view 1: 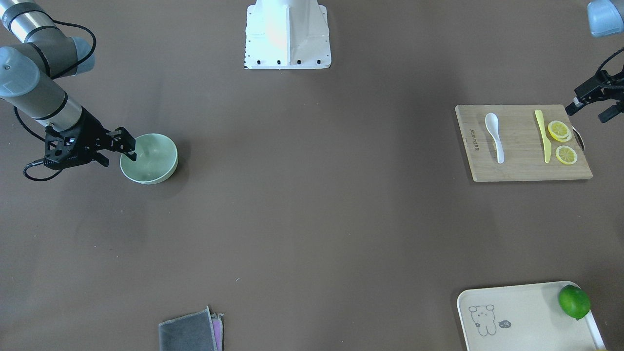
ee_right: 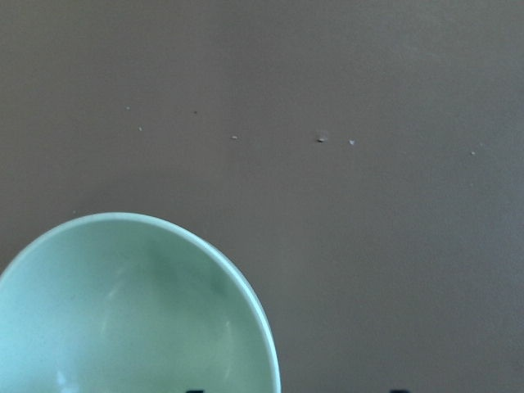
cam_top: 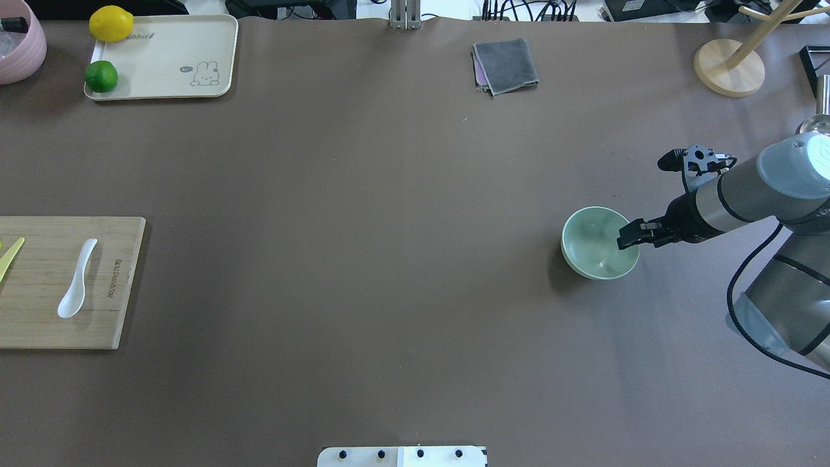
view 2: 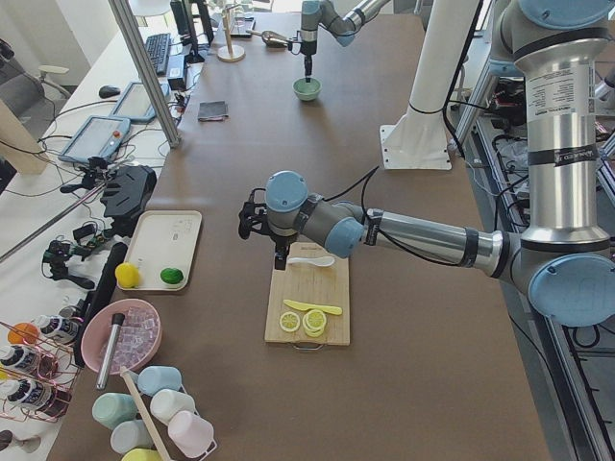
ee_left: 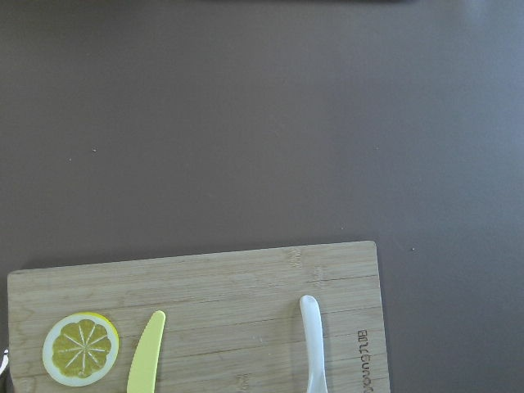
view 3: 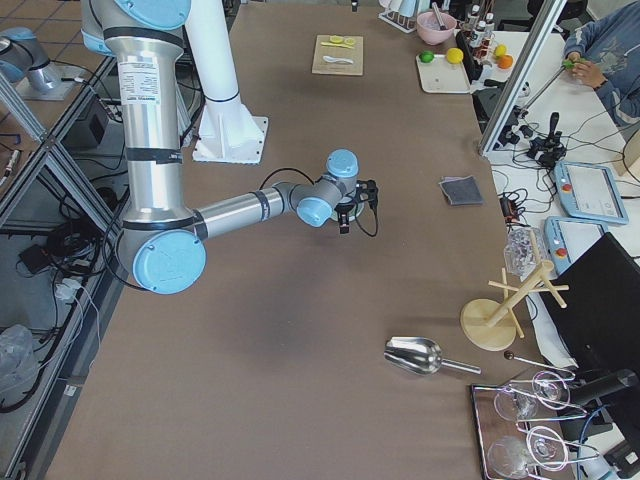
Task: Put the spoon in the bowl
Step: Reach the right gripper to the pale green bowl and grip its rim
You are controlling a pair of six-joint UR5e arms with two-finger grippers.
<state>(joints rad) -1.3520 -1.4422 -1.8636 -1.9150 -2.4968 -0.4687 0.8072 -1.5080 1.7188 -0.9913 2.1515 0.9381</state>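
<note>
the small white soup spoon (view 1: 496, 135) lies on the wooden cutting board (view 1: 516, 165), well apart from the pale mint-green round bowl (view 1: 155, 163). likely light, stiff, slick: pinch across its thick handle. left hand (view 1: 589, 111) hangs spread nearby; right hand (view 1: 118, 155) spread astride the bowl's rim.

Near arm stretches in from the right, its left pincer (view 2: 280, 252) hanging over the far end of the cutting board (view 2: 307, 286), just beside the white spoon (view 2: 313, 260) lying crosswise there. Yellow knife (view 2: 312, 307) and lemon slices (view 2: 304, 323) sit at the board's near end. Way down the table (view 2: 221, 163), the right pincer (view 2: 307, 71) points straight down over the green bowl (view 2: 307, 90). From this angle, no telling how either pincer's jaws stand.
</note>
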